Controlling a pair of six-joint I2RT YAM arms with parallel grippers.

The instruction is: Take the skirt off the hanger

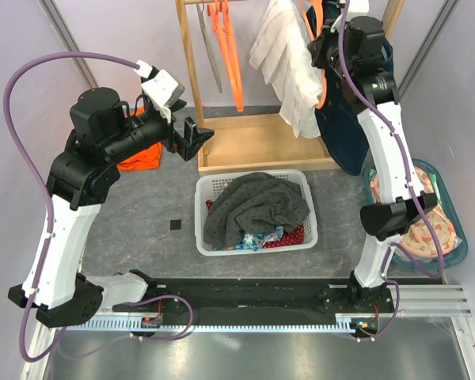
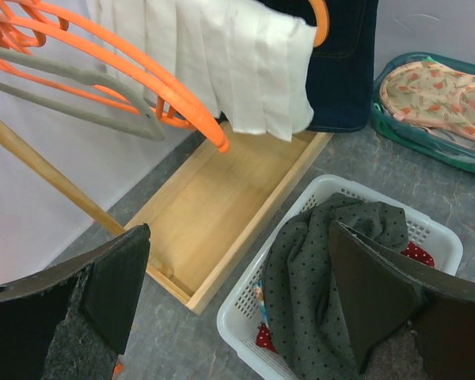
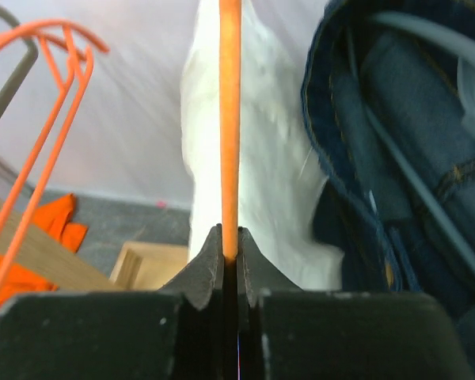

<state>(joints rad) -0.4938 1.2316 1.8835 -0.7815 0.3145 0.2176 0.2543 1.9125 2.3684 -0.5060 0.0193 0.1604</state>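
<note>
Grey tabletop (image 1: 142, 229): basket (image 1: 201, 214) holds dotted cloth (image 1: 257, 206); right gripper (image 3: 230, 241) clamps, apparently, orange hanger (image 3: 229, 119); left gripper (image 1: 198, 136) gapes.

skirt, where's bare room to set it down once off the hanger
Bare floor left of the basket, around the black square, and the rack's wooden base are free. The basket and the teal bin are piled with cloth.
</note>
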